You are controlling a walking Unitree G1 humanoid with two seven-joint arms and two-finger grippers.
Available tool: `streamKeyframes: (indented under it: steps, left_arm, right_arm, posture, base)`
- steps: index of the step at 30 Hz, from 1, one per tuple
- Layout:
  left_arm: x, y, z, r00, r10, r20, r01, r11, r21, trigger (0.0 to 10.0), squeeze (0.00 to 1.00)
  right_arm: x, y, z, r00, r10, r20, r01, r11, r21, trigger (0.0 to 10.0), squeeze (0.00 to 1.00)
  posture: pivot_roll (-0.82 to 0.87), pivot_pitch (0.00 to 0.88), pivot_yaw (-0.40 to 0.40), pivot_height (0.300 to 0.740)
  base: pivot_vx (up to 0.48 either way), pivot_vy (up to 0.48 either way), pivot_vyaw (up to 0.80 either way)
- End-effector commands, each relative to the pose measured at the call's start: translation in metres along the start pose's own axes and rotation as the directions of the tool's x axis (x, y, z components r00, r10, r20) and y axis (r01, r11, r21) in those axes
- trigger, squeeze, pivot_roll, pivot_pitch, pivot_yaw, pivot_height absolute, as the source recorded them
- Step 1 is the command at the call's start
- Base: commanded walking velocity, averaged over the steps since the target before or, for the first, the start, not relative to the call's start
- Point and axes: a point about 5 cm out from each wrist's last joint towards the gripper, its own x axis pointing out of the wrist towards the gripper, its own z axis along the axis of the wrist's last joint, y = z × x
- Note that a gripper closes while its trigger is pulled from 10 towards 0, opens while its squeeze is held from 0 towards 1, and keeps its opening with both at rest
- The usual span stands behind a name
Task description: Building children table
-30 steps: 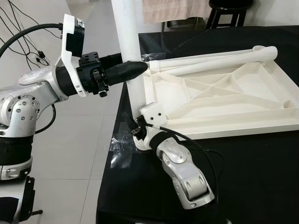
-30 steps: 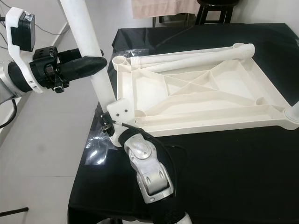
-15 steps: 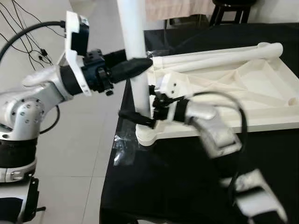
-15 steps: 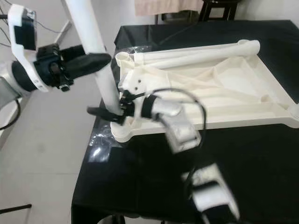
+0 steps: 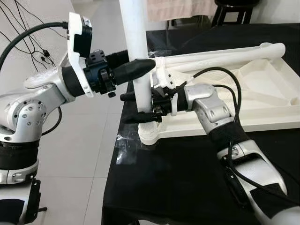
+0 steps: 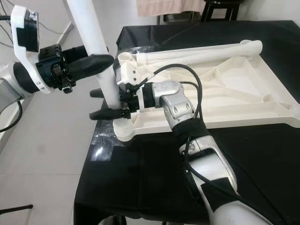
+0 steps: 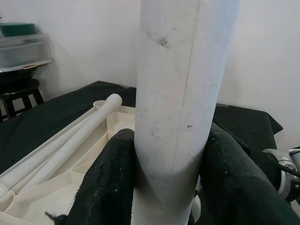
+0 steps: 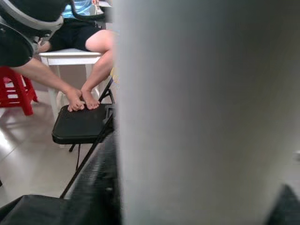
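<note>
**Upright leg held at the corner socket of the inverted tabletop**

A white table leg (image 5: 136, 42) is seen standing nearly upright, its long axis vertical and tilted slightly, with its foot seated in the near-left corner socket (image 5: 151, 136) of the white plastic tabletop (image 5: 262, 108), which lies upside down on the black-draped table (image 5: 187, 187). The leg is clasped high up by the left pincer (image 5: 140, 68), whose two black fingers (image 7: 117, 178) are clenched around it from the robot's left. Lower down, just above the socket, the right pincer (image 5: 133, 108) is set about the same leg from the tabletop's side: one finger is seen above and behind the leg, the other below and in front, spread apart with the leg between them; whether the leg is actually being squeezed cannot be told, and the fingers are judged released.

The coming move is judged to turn on the leg's axis being lined up with the socket directly beneath it, so that it can be pressed or twisted home; the right pincer is the nearer to that joint.

Two further legs (image 5: 220, 54) are laid lengthwise along the far rim of the tabletop, well clear of the working corner. A crumpled clear plastic bag (image 5: 124, 147) lies at the table's edge just beside the socket. A person's bare legs (image 8: 96, 70) resting on a black folding chair (image 8: 79, 124) are caught in the right wrist view.
</note>
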Motion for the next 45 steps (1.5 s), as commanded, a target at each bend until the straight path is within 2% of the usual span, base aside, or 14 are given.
streamKeyframes:
  steps: [1, 13, 14, 15, 21, 22, 23, 24, 28, 35, 36, 37, 38, 45]
  left_arm:
    - [0.006, -0.008, -0.011, 0.998, -0.064, -0.024, 0.063, 0.997, -0.053, 0.0, 0.00]
    - [0.004, -0.004, -0.009, 0.999, -0.039, 0.002, 0.039, 0.998, -0.042, 0.0, 0.00]
    - [0.003, -0.002, -0.008, 1.000, -0.015, 0.012, 0.015, 0.999, -0.030, 1.8, 0.07]
    - [0.003, -0.001, -0.008, 1.000, -0.002, 0.012, 0.002, 0.999, -0.032, 10.0, 1.00]
    - [0.003, 0.007, -0.007, 0.997, 0.070, 0.024, -0.069, 0.997, -0.023, 10.0, 1.00]
    - [0.002, 0.011, -0.004, 0.995, 0.097, 0.026, -0.096, 0.995, -0.026, 10.0, 0.00]
    - [0.002, 0.011, -0.004, 0.995, 0.097, 0.026, -0.096, 0.995, -0.026, 10.0, 0.00]
    - [0.000, 0.014, -0.002, 0.994, 0.109, 0.029, -0.108, 0.994, -0.026, 10.0, 0.00]
    - [-0.001, 0.016, 0.000, 0.992, 0.117, 0.036, -0.117, 0.993, -0.026, 10.0, 0.00]
    - [0.000, 0.016, -0.001, 0.994, 0.108, 0.028, -0.108, 0.994, -0.025, 10.0, 0.00]
    - [-0.001, 0.016, -0.001, 0.994, 0.104, 0.025, -0.104, 0.994, -0.030, 9.4, 0.00]
    - [-0.001, 0.015, -0.001, 0.995, 0.101, 0.025, -0.101, 0.994, -0.033, 3.5, 0.00]
    - [-0.001, 0.015, -0.002, 0.995, 0.099, 0.026, -0.098, 0.995, -0.036, 0.0, 0.00]
    - [-0.002, 0.014, -0.002, 0.995, 0.093, 0.022, -0.092, 0.995, -0.035, 0.0, 0.00]
  right_arm:
    - [0.018, 0.007, -0.008, 0.996, 0.076, -0.041, -0.076, 0.997, 0.011, 0.0, 0.00]
    - [0.019, 0.006, -0.027, 0.999, -0.016, -0.033, 0.018, 0.998, 0.060, 0.0, 0.00]
    - [0.019, 0.006, -0.031, 0.998, -0.045, -0.037, 0.047, 0.997, 0.067, 0.0, 0.00]
    - [0.020, 0.006, -0.035, 0.995, -0.085, -0.051, 0.089, 0.993, 0.073, 0.0, 0.00]
    - [0.031, 0.009, -0.058, 0.934, -0.320, -0.157, 0.343, 0.928, 0.149, 0.0, 0.00]
    - [0.029, 0.017, -0.084, 0.620, -0.712, -0.330, 0.770, 0.634, 0.076, 0.0, 0.00]
    - [0.029, 0.017, -0.084, 0.620, -0.712, -0.330, 0.770, 0.634, 0.076, 0.0, 0.00]
    - [0.046, 0.054, -0.091, 0.637, -0.693, -0.337, 0.765, 0.624, 0.162, 0.0, 0.00]
    - [0.060, 0.069, -0.091, 0.703, -0.643, -0.303, 0.710, 0.661, 0.244, 0.0, 0.00]
    - [0.068, 0.059, -0.088, 0.677, -0.686, -0.267, 0.736, 0.630, 0.248, 0.0, 0.00]
    - [0.068, 0.057, -0.088, 0.676, -0.689, -0.263, 0.737, 0.630, 0.246, 0.0, 0.00]
    - [0.067, 0.057, -0.088, 0.672, -0.692, -0.263, 0.740, 0.626, 0.244, 0.0, 0.00]
    - [0.067, 0.056, -0.088, 0.671, -0.693, -0.264, 0.741, 0.625, 0.243, 0.0, 0.00]
    - [0.067, 0.063, -0.079, 0.615, -0.729, -0.300, 0.788, 0.577, 0.215, 0.0, 0.00]
  posture:
    - [0.01, 0.144, 0.083, 0.740]
    - [0.00, 0.144, 0.073, 0.740]
    - [0.00, 0.144, 0.073, 0.740]
    - [0.00, 0.143, 0.072, 0.740]
    - [-0.01, 0.143, 0.056, 0.740]
    - [-0.01, 0.149, 0.041, 0.740]
    - [-0.01, 0.149, 0.041, 0.740]
    - [-0.01, 0.159, 0.045, 0.740]
    - [-0.01, 0.139, 0.059, 0.740]
    - [-0.01, 0.128, 0.066, 0.740]
    - [0.00, 0.127, 0.065, 0.740]
    - [0.00, 0.125, 0.064, 0.740]
    - [0.00, 0.125, 0.063, 0.740]
    - [0.00, 0.123, 0.062, 0.740]
  base:
    - [0.000, 0.000, 0.00]
    - [0.000, 0.000, 0.00]
    - [0.000, 0.000, 0.00]
    - [0.000, 0.000, 0.00]
    - [0.000, 0.000, 0.00]
    - [0.000, 0.000, 0.00]
    - [0.000, 0.000, 0.00]
    - [0.000, 0.000, 0.00]
    - [0.000, 0.000, 0.00]
    - [0.000, 0.000, 0.00]
    - [0.000, 0.000, 0.00]
    - [0.000, 0.000, 0.00]
    - [0.000, 0.000, 0.00]
    - [0.000, 0.000, 0.00]
